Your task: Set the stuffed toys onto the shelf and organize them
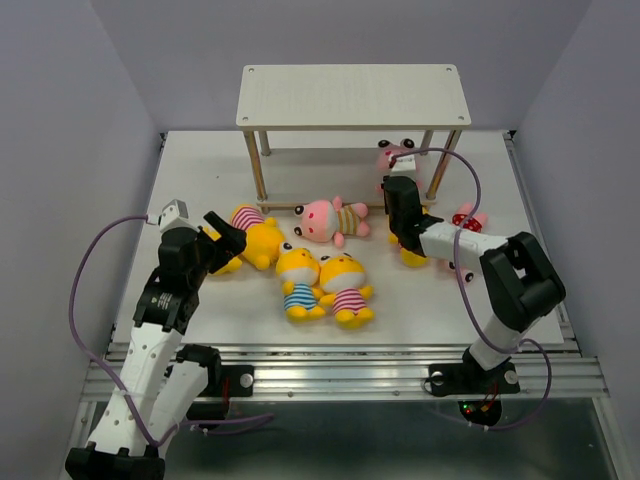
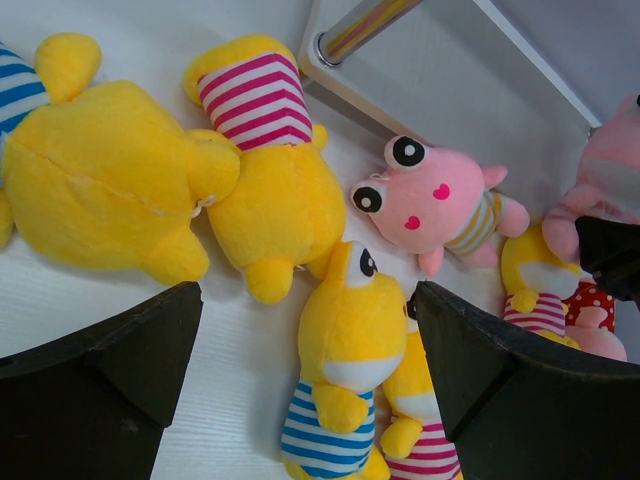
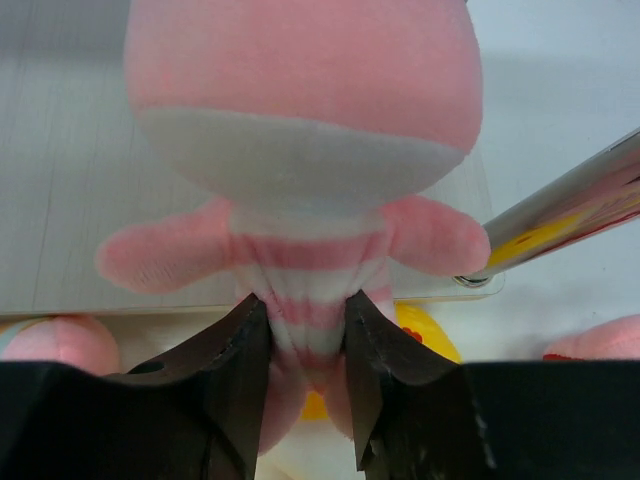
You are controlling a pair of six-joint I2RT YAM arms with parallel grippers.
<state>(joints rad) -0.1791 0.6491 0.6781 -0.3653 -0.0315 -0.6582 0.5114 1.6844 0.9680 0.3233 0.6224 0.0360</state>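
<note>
The shelf stands at the back of the table. My right gripper is shut on the body of a pink striped stuffed toy, held upright at the right end of the lower board. My left gripper hangs open over a yellow blue-striped toy, touching nothing. Beside that toy lie a yellow pink-striped toy, another yellow one and a pink one.
A yellow toy lies under my right forearm, and a pink red-dotted toy is to its right. A metal shelf leg runs close to the right of my right fingers. The shelf's front left leg stands past the left gripper.
</note>
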